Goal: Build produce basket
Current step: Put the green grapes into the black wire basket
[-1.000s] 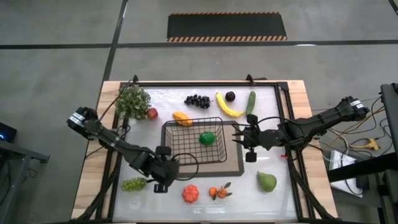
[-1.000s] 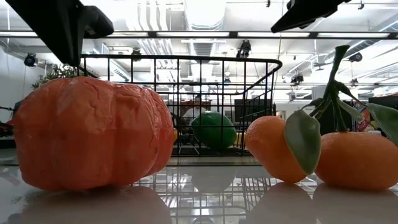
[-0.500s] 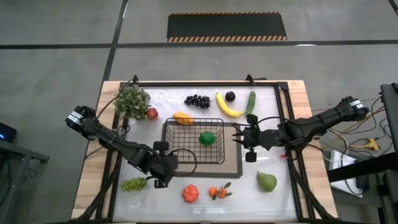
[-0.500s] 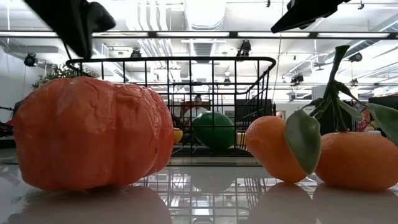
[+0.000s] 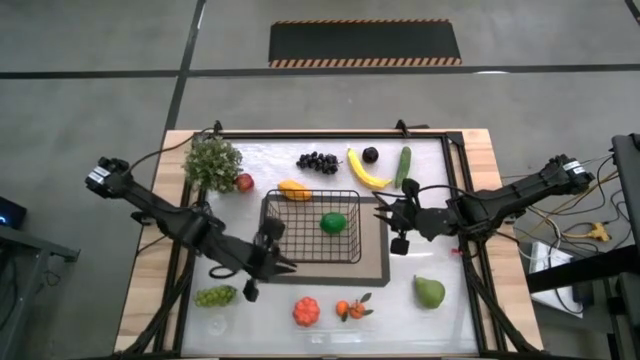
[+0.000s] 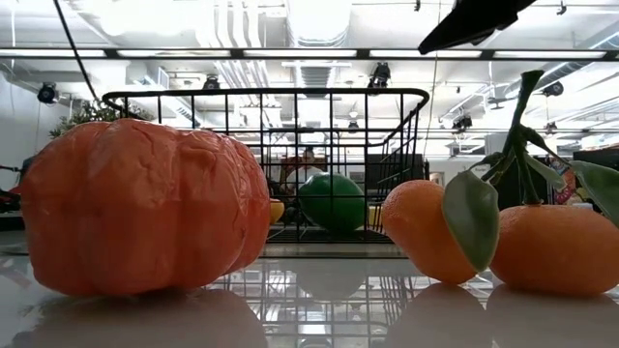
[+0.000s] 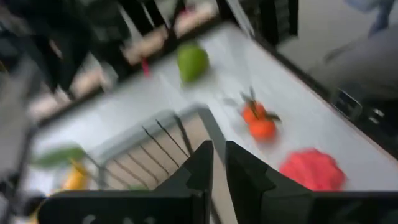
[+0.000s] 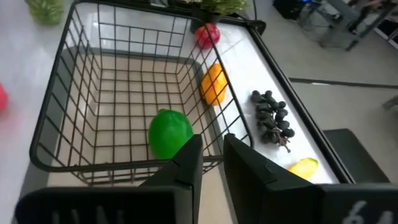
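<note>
My left claw [image 5: 283, 262] sits at the seven o'clock corner of the rectangular black wire-mesh basket [image 5: 300, 203], pinched almost shut and holding nothing I can make out. A second ago it hung over the counter [image 5: 330, 285] just outside that corner, nearer the pale green grape bunch [image 5: 214, 296]; since then the arm has swung, its shoulder end drawing back toward nine o'clock and the wrist turning to point at the wire. The basket has slid a little toward twelve o'clock on the flat grey dark-bordered mat [image 5: 378, 268], so I judge I have been nudging it square, not loading it.

My right claw [image 5: 378, 215] waits at the basket's three o'clock side, fingers narrow and closing further, also empty; that arm reaches in level from the counter's three o'clock edge and has barely shifted.

Only the round green fruit [image 5: 333, 222] lies inside the basket, toward three o'clock. The rest is outside: dark grapes [image 5: 317, 160], yellow banana [image 5: 366, 170], cucumber [image 5: 403, 166] and a small dark round fruit [image 5: 370, 154] along twelve o'clock, an orange piece [image 5: 293, 189] touching the far wall, a red apple [image 5: 244, 182] by the bushy plant [image 5: 213, 161], and the green pear [image 5: 429, 292], leafy tangerines [image 5: 351, 309] and ribbed red-orange tomato [image 5: 306, 311] along six o'clock. Most of the job remains.
</note>
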`<state>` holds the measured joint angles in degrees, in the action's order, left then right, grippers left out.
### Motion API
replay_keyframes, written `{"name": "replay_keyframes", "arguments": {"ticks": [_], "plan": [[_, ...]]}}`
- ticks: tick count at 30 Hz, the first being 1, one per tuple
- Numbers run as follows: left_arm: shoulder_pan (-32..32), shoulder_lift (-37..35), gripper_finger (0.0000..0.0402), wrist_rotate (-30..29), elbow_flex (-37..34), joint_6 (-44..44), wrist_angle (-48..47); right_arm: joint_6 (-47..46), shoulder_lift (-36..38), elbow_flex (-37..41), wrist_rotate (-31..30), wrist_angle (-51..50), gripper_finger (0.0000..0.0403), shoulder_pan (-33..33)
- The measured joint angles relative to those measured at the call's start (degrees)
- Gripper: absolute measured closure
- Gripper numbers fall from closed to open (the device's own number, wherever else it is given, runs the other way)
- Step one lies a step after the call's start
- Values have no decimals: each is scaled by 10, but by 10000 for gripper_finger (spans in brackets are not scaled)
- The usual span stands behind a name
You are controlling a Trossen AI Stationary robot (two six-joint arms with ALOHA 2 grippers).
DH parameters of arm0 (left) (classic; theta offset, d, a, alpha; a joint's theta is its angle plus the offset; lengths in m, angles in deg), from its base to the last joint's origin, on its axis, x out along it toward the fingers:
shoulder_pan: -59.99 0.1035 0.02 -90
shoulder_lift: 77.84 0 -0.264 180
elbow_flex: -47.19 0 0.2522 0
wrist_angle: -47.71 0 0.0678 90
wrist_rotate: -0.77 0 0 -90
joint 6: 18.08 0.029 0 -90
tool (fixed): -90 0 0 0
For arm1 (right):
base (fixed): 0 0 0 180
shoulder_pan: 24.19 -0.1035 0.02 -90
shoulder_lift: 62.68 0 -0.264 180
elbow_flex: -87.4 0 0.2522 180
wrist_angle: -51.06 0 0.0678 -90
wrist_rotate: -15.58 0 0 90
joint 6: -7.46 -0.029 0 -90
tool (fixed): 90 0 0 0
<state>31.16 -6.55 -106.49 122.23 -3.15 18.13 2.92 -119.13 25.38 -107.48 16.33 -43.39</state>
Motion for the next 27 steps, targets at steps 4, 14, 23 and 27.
{"name": "replay_keyframes", "arguments": {"ticks": [4,14,23,27], "plan": [[21,-39,376,-8,-77,49,146,0,0,13,0,31,351,0],[85,-85,376,-16,-216,54,365,91,0,137,8,298,351,0],[182,-86,376,-17,-216,56,370,220,11,210,189,492,374,93],[233,-86,375,-13,-215,92,384,230,17,211,231,489,386,164]]}}
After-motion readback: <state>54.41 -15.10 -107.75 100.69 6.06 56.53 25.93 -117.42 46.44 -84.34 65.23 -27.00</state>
